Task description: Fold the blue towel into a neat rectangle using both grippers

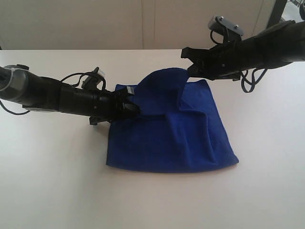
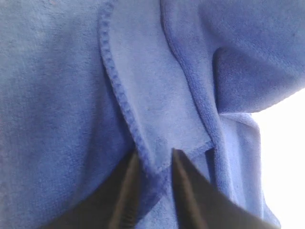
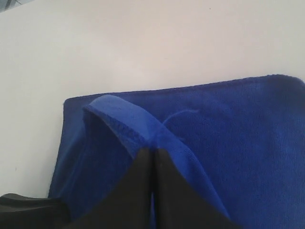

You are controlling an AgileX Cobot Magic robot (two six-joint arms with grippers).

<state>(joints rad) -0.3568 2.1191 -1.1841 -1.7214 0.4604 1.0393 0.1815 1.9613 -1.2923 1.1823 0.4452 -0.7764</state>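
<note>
The blue towel (image 1: 176,138) lies on the white table (image 1: 52,181), partly doubled over. Its far right corner is lifted off the table, and my right gripper (image 1: 189,71) is shut on that hem (image 3: 119,125). In the right wrist view the right gripper (image 3: 153,151) has its black fingers pressed together over the cloth edge. My left gripper (image 1: 135,107) is low at the towel's left side. In the left wrist view the towel (image 2: 57,95) fills most of the picture. There the left gripper (image 2: 155,156) is open, its fingers apart with a stitched corner flap (image 2: 157,109) between them.
The towel's top layer rises in a ridge (image 1: 162,83) from the left gripper up to the right gripper. Bare white table surrounds the cloth. A pale wall (image 1: 143,24) runs behind the table's far edge.
</note>
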